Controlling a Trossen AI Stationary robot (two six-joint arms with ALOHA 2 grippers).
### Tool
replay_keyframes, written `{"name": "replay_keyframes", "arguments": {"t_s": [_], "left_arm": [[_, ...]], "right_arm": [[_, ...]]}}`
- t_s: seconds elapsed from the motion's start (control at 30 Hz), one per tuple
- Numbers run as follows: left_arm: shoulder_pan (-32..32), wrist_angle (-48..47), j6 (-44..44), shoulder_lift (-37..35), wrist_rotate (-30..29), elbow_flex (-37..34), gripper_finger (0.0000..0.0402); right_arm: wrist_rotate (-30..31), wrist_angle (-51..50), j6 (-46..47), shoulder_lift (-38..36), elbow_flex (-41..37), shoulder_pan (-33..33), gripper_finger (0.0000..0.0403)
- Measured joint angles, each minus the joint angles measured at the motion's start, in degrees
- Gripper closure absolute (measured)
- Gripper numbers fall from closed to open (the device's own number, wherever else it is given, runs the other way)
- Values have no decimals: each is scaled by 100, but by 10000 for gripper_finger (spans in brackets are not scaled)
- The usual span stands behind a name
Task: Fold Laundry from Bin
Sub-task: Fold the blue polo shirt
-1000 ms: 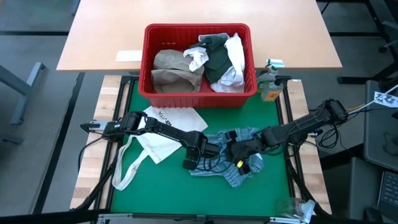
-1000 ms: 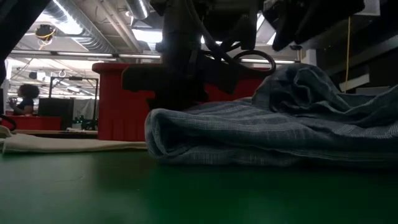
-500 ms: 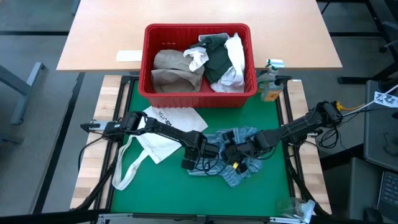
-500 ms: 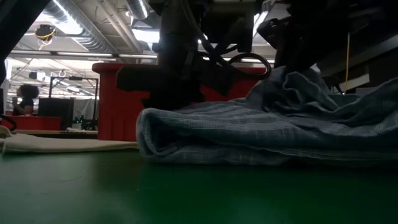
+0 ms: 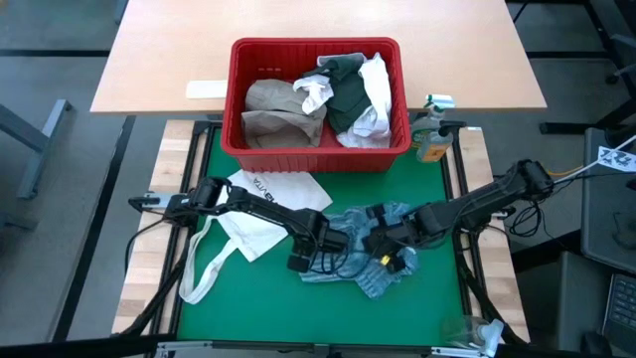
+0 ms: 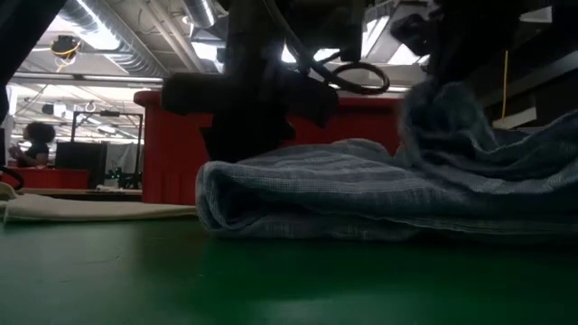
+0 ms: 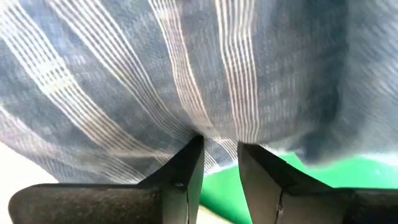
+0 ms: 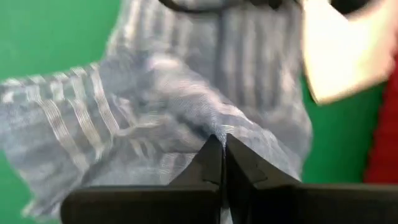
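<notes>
1. My biggest risk: my right gripper pinches only a small ridge of the blue-striped cloth, fingertips pressed nearly together. I judge that a quick lift could let the thin fabric slide free.
2. A second risk: my left gripper has its fingers a narrow gap apart, tips against the same cloth. I cannot tell whether any fabric sits between them. Pulling could bunch the garment further.
3. The white tote bag lies just left of the cloth, and my left arm crosses over it. A sideways sweep could drag its straps.
4. Pose: both my arms stretch low over the green mat, left arm from the left edge, right arm from the right, grippers close together at the crumpled cloth near the mat's middle.
5. The rest of the laundry sits in the red bin at the far edge.
</notes>
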Motion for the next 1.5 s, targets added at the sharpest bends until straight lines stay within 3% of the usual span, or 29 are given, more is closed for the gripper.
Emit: {"name": "replay_keyframes", "arguments": {"t_s": [0.27, 0.47, 0.8, 1.1, 1.3, 1.5], "left_arm": [[-9, 19, 6, -6, -7, 7, 308], [-33, 18, 9, -6, -4, 11, 308], [-46, 7, 9, -15, -4, 15, 308], [-46, 22, 6, -17, -152, 20, 308], [-46, 154, 9, -19, -323, 20, 308], [-46, 283, -75, -21, -326, 20, 308]], "right_arm": [[772, -2130, 1362, -614, 90, -2, 398], [755, -3146, 2061, -628, 90, -2, 400], [975, -3137, 2075, -624, 90, -4, 376], [1549, -3686, 1972, -624, 90, -4, 315], [1549, -3703, 1970, -622, 90, -4, 279], [1223, -3621, 1972, -617, 250, -4, 277]]}}
